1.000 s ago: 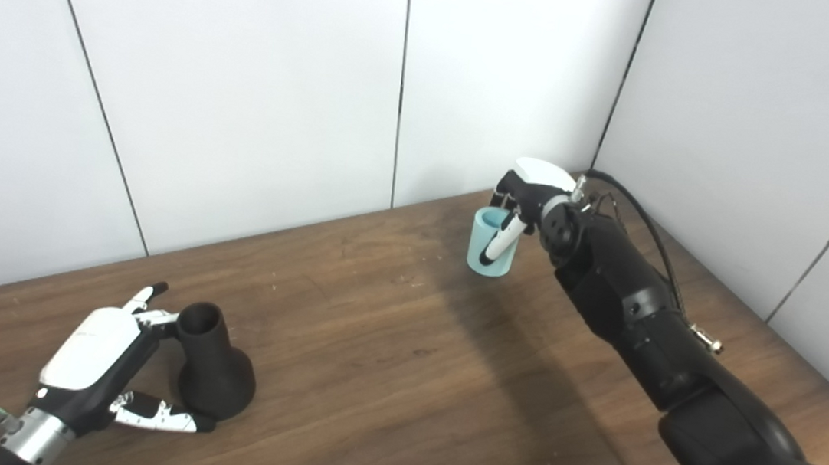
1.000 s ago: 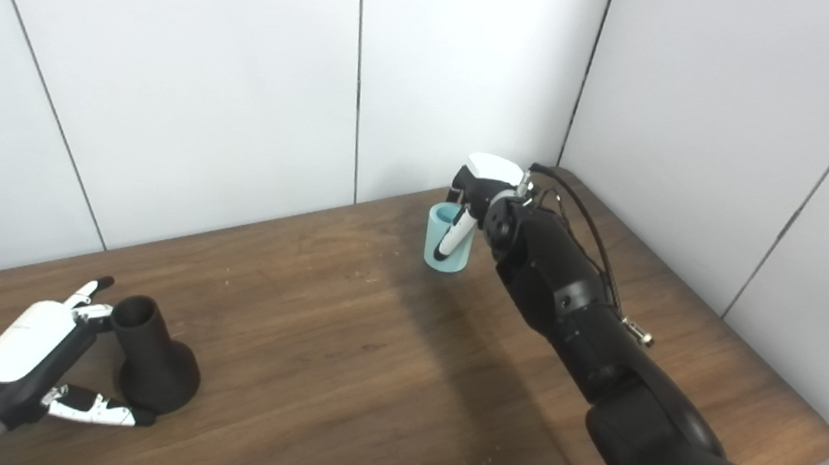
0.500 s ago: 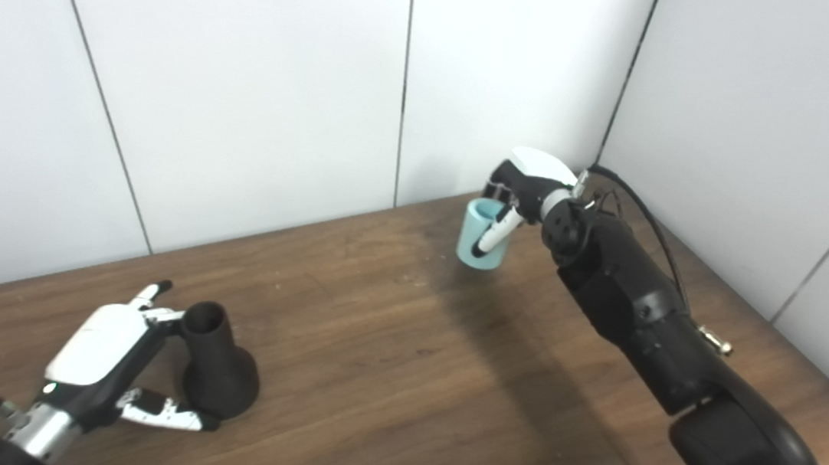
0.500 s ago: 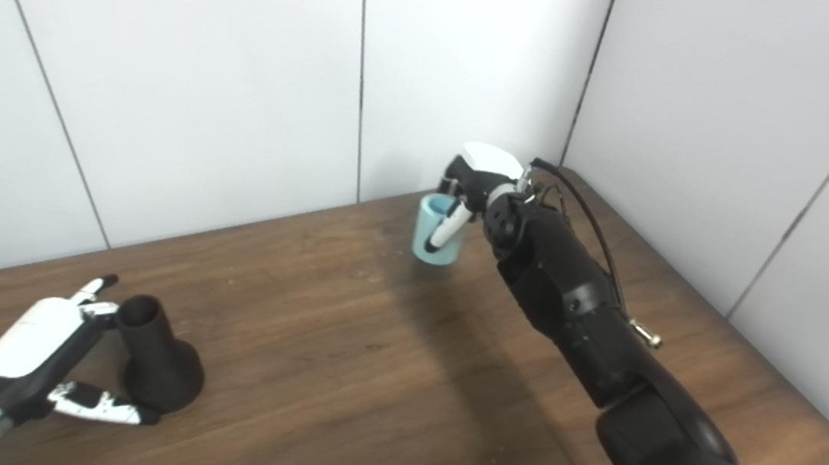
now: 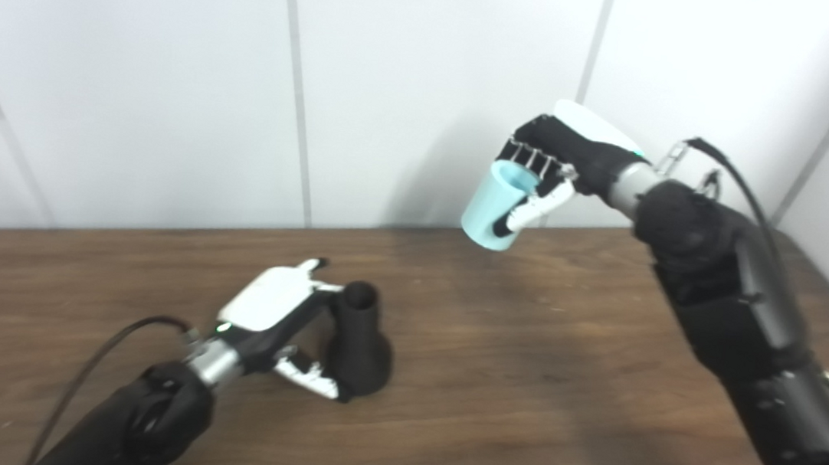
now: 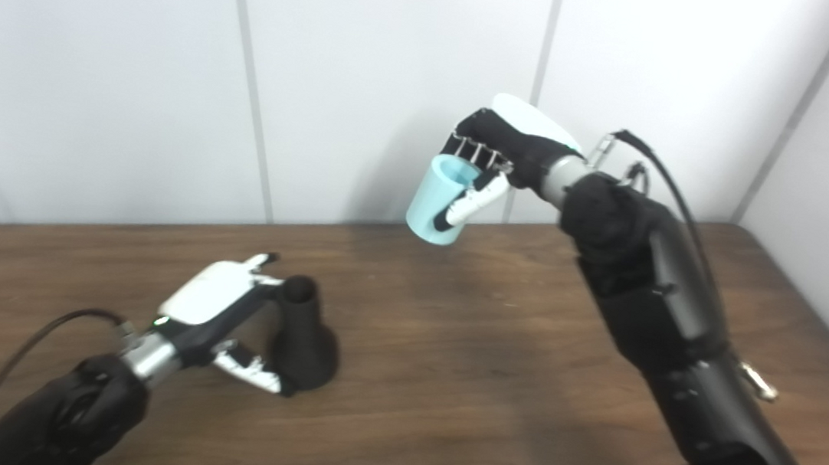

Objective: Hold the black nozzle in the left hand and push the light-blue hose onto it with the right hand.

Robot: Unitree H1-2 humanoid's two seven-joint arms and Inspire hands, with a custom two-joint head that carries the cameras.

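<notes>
My head cameras have swung, so the whole view shifted. Beyond that, my right robot hand (image 5: 556, 163) has lifted the short light-blue plastic hose piece (image 5: 495, 206) clear of the brown wooden counter (image 5: 520, 398), so it's ready to carry over. That hand is closed around the hose. My left robot hand (image 5: 274, 318) wraps the flared black nozzle (image 5: 360, 342), which stands upright on the counter, well apart from the hose.

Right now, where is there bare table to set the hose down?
Bare wood runs between the black nozzle and the right arm, below the raised light-blue hose, and along the wall left of the nozzle. It is crowded only where the left robot hand grips the nozzle.
</notes>
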